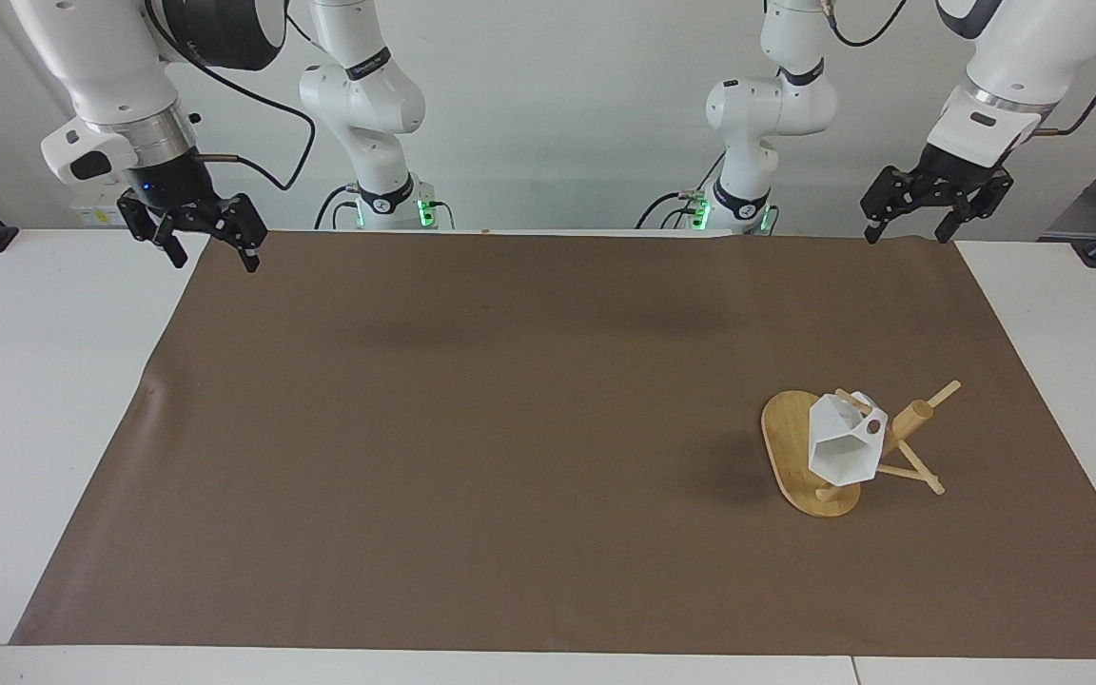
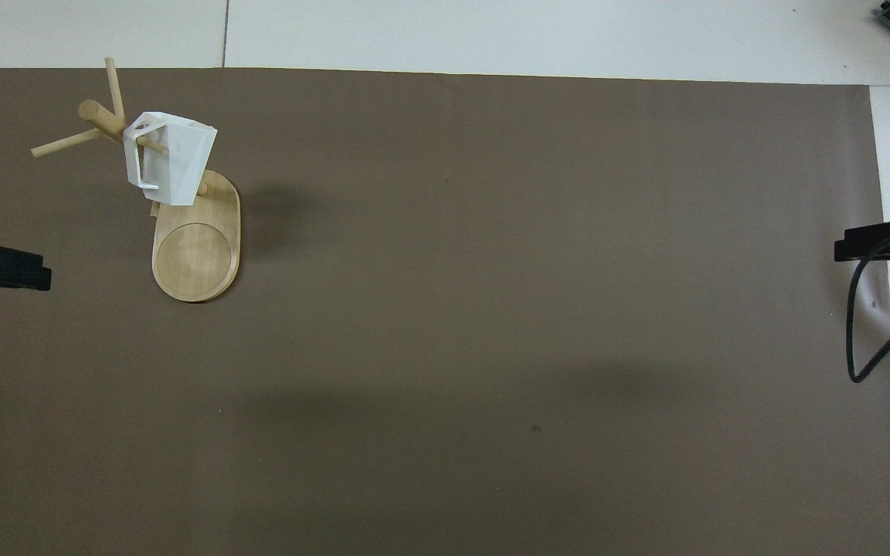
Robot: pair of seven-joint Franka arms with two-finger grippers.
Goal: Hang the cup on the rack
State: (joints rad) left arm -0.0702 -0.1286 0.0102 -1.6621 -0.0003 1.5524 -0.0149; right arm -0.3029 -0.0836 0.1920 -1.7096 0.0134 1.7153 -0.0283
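Observation:
The white faceted cup (image 1: 841, 442) hangs by its handle on a peg of the bamboo rack (image 1: 789, 447), mouth tilted downward. The rack stands on the brown mat toward the left arm's end of the table. In the overhead view the cup (image 2: 171, 158) hangs over the rack's oval base (image 2: 194, 259). My left gripper (image 1: 908, 235) is open and empty, raised over the mat's left side, well apart from the rack. My right gripper (image 1: 213, 259) is open and empty, waiting over the mat's edge at the right arm's end.
A brown mat (image 1: 510, 428) covers most of the white table (image 1: 25, 400). Only the grippers' tips show in the overhead view, the left gripper (image 2: 1, 266) and the right gripper (image 2: 878, 243) with its black cable (image 2: 854, 340).

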